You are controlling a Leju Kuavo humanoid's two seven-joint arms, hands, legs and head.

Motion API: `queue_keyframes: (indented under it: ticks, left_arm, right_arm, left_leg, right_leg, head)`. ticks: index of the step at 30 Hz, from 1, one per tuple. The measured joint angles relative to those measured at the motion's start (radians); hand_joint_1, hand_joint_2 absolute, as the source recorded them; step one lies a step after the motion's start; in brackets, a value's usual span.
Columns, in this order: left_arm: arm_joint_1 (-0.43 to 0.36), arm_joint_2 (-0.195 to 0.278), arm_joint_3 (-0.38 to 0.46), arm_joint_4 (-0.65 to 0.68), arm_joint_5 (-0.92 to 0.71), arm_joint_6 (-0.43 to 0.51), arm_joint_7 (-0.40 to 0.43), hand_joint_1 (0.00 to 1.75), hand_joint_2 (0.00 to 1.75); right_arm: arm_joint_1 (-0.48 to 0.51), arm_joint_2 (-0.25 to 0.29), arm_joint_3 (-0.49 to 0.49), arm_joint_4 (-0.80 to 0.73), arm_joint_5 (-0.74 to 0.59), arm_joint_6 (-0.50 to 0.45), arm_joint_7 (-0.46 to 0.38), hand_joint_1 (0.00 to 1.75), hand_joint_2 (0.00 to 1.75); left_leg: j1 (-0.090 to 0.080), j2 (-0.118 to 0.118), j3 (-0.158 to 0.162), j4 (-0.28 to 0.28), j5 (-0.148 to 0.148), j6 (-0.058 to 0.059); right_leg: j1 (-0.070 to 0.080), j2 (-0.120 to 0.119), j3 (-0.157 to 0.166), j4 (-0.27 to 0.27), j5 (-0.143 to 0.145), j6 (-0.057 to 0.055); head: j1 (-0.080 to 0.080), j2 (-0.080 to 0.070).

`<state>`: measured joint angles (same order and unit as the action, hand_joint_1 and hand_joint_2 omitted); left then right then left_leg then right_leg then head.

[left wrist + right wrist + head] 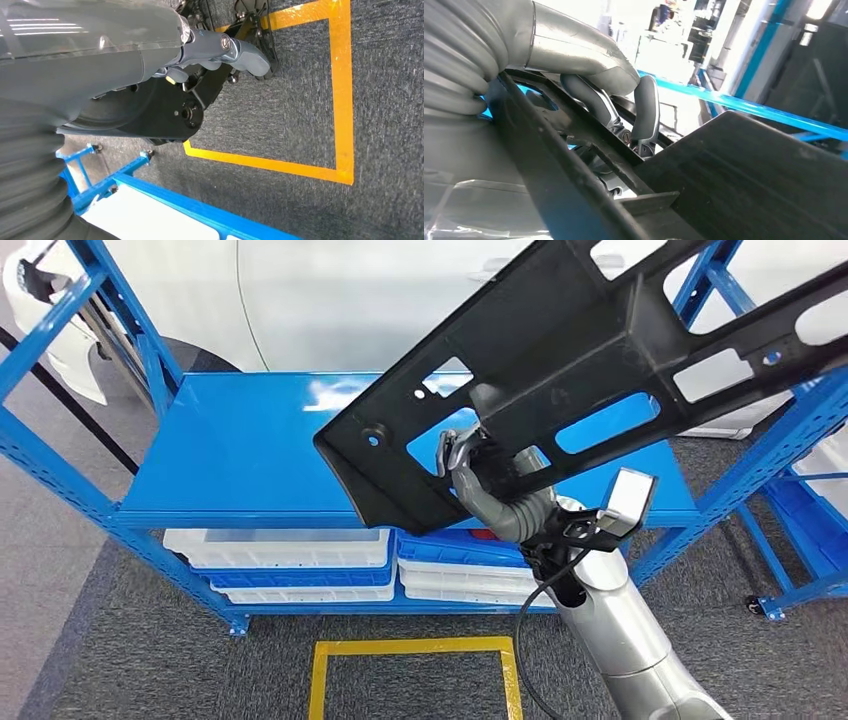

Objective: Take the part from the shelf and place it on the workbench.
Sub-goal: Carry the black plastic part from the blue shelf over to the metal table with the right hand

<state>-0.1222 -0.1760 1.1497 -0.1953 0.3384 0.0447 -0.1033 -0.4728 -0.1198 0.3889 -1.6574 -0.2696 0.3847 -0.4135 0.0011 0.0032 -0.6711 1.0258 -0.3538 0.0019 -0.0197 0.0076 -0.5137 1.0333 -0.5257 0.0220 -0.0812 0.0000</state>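
The part (560, 350) is a long black plastic panel with several cut-out holes. It hangs tilted in the air above the top of the blue shelf (240, 450), its upper end toward me. My right hand (470, 455) grips it from below, fingers hooked through one of the openings. In the right wrist view the fingers (624, 105) wrap a black rib of the part (749, 170). My left hand (220, 52) hangs beside my body over the grey carpet, holding nothing, its thumb held away from the fingers.
White bins (280, 545) fill the shelf's lower level. A second blue rack (800, 440) stands at the right. A yellow tape square (415, 647) marks the carpet in front of the shelf. A white car body (350, 300) stands behind.
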Motion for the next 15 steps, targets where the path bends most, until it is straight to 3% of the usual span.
queue_keyframes:
  ticks: [2,3,5,7,8,9,10,12,14,15]
  left_arm:
    - [0.001,0.0,-0.001,0.0,0.0,-0.002,0.002,0.0,1.75]
    - [0.003,0.0,-0.001,0.0,0.0,-0.003,0.003,0.0,1.75]
    - [0.005,0.0,-0.001,0.0,0.0,-0.003,0.004,0.0,1.75]
    - [0.005,0.0,-0.001,0.0,0.0,-0.004,0.005,0.0,1.75]
    - [0.005,0.0,-0.001,0.0,0.0,-0.003,0.005,0.0,1.75]
    - [0.005,0.0,-0.001,0.0,0.0,-0.004,0.005,0.0,1.75]
    - [0.004,0.0,-0.001,0.0,0.0,-0.004,0.005,0.0,1.75]
    - [0.003,0.001,0.0,0.0,0.0,-0.003,0.004,0.0,1.75]
    - [0.001,0.005,0.0,-0.002,0.0,-0.003,0.004,0.0,1.75]
    - [0.001,0.007,0.0,-0.002,0.0,-0.003,0.004,0.0,1.75]
  right_arm:
    - [0.002,0.0,-0.006,-0.001,-0.001,-0.001,0.003,1.75,1.75]
    - [0.003,0.0,-0.007,-0.001,-0.002,0.0,0.005,1.75,1.75]
    - [0.001,0.001,-0.009,-0.001,-0.006,0.006,0.011,1.75,1.75]
    - [-0.002,0.006,-0.009,0.002,-0.013,0.014,0.015,1.75,1.75]
    - [-0.004,0.009,-0.009,0.004,-0.016,0.019,0.017,1.75,1.75]
    - [-0.006,0.012,-0.01,0.006,-0.02,0.023,0.02,1.75,1.75]
    - [-0.007,0.012,-0.011,0.009,-0.024,0.029,0.023,1.75,1.75]
    - [-0.011,0.013,-0.013,0.014,-0.033,0.041,0.03,1.75,1.75]
    - [-0.018,0.016,-0.015,0.017,-0.041,0.05,0.033,1.75,1.75]
    - [-0.021,0.018,-0.015,0.019,-0.044,0.053,0.034,1.75,1.75]
  left_leg:
    - [0.002,-0.001,-0.005,-0.004,0.014,-0.013]
    - [0.004,-0.002,-0.012,0.001,0.004,-0.019]
    - [0.007,-0.003,-0.038,0.061,-0.073,-0.029]
    - [0.008,-0.003,-0.069,0.188,-0.179,-0.035]
    - [0.008,-0.003,-0.074,0.246,-0.206,-0.036]
    - [0.008,-0.003,-0.066,0.281,-0.21,-0.035]
    - [0.007,-0.004,-0.043,0.283,-0.192,-0.032]
    - [0.003,-0.018,0.055,0.19,-0.149,-0.019]
    - [-0.003,-0.046,0.164,0.045,-0.158,-0.003]
    - [-0.006,-0.056,0.194,-0.003,-0.171,0.003]
  right_leg:
    - [0.002,0.0,-0.013,-0.002,0.017,-0.017]
    - [0.002,-0.001,-0.022,-0.002,0.028,-0.025]
    - [-0.001,-0.006,-0.048,-0.006,0.053,-0.04]
    - [0.002,-0.006,-0.08,-0.005,0.078,-0.047]
    - [0.004,-0.006,-0.097,-0.005,0.091,-0.047]
    - [0.006,-0.004,-0.114,-0.004,0.103,-0.046]
    - [0.008,-0.001,-0.129,-0.003,0.115,-0.045]
    - [0.008,0.006,-0.155,-0.002,0.138,-0.04]
    - [0.007,0.012,-0.169,-0.002,0.159,-0.032]
    - [0.005,0.016,-0.171,-0.005,0.17,-0.026]
  head:
    - [0.0,0.0]
    - [0.0,0.0]
    - [0.0,0.0]
    - [0.0,0.0]
    - [0.0,0.0]
    - [0.0,0.0]
    - [0.0,0.0]
    - [0.0,0.0]
    - [0.0,0.0]
    - [0.0,0.0]
